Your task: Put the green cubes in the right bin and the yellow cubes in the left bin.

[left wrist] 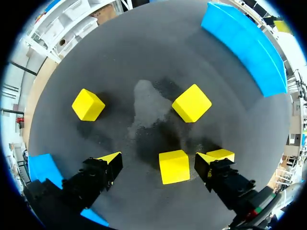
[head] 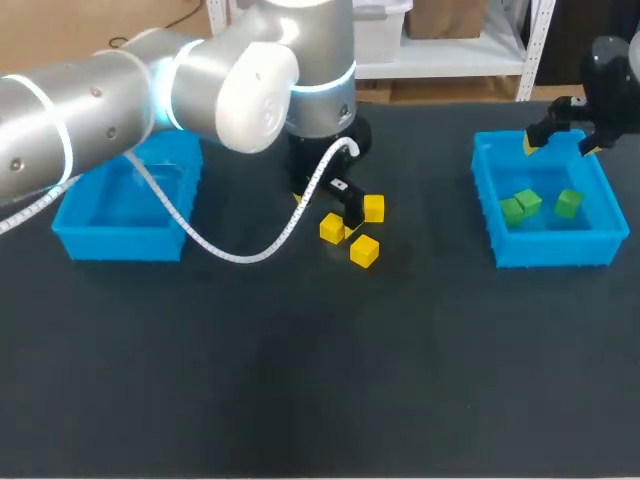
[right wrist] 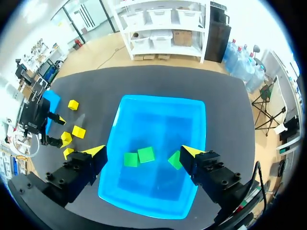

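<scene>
**Sorting task, roughly half complete.** Three green cubes (right wrist: 146,154) lie inside the right bin (head: 545,258), which stands near the right edge of the worktop (head: 320,400). No green cube shows outside it, so the green half appears done. The right gripper (right wrist: 144,152) hangs above that bin with its fingers apart and nothing between them.

The yellow half is not yet begun — four yellow cubes (head: 364,250) lie in a loose cluster on the bare worktop, around its middle toward the far edge. The visible part of the left bin (head: 115,242), near the left edge, shows no cube.

The left gripper (left wrist: 163,157) is lowered over the cluster with its fingers apart. The nearest yellow cube (left wrist: 173,166) sits between them, touched by neither — a gap shows on each side. Judged step in hand: closing on this cube for carriage to the left bin.
</scene>
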Controlling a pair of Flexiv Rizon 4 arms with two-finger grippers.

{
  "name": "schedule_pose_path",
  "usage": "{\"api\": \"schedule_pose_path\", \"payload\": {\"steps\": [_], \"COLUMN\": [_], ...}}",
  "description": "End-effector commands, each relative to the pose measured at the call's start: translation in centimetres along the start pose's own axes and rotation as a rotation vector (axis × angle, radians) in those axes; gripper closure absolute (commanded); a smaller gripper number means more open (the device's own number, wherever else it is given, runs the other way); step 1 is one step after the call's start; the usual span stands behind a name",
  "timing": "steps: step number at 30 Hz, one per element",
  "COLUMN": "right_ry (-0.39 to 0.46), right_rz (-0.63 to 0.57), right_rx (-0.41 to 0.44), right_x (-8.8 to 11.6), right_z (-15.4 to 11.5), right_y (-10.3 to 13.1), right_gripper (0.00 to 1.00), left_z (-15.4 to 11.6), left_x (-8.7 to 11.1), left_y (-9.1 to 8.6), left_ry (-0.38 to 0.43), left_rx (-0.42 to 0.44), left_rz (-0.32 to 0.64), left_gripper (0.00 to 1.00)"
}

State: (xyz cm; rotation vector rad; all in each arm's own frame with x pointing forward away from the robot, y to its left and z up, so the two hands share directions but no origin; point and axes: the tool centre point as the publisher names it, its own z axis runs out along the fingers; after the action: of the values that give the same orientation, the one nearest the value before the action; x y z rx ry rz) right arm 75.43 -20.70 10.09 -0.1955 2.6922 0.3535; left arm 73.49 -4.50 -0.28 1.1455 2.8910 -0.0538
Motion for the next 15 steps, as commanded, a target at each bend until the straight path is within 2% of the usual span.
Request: {"api": "schedule_pose_path", "payload": {"steps": [1,2,7,15], "right_ry": [-0.123,-0.123,-0.123,-0.123], "right_rz": [0.002,0.002,0.002,0.002], "right_rx": [0.010,0.010,0.010,0.010], "right_x": [0.5,0.5,0.5,0.5], "right_z": [-0.2,-0.2,-0.2,-0.2], "right_y": [0.1,0.1,0.1,0.1], "right_gripper": [0.00,0.00,0.00,0.00], "left_z": [0.4,0.6,0.7,1.1], "left_x": [-0.5,-0.4,-0.3,0.7], "left_y": [-0.2,-0.2,-0.3,-0.6], "left_ry": [0.063,0.068,0.077,0.095], "left_rx": [-0.016,-0.020,-0.027,0.008], "left_rz": [-0.001,0.000,0.015,0.029], "left_gripper": [0.51,1.00,1.00,1.00]}}
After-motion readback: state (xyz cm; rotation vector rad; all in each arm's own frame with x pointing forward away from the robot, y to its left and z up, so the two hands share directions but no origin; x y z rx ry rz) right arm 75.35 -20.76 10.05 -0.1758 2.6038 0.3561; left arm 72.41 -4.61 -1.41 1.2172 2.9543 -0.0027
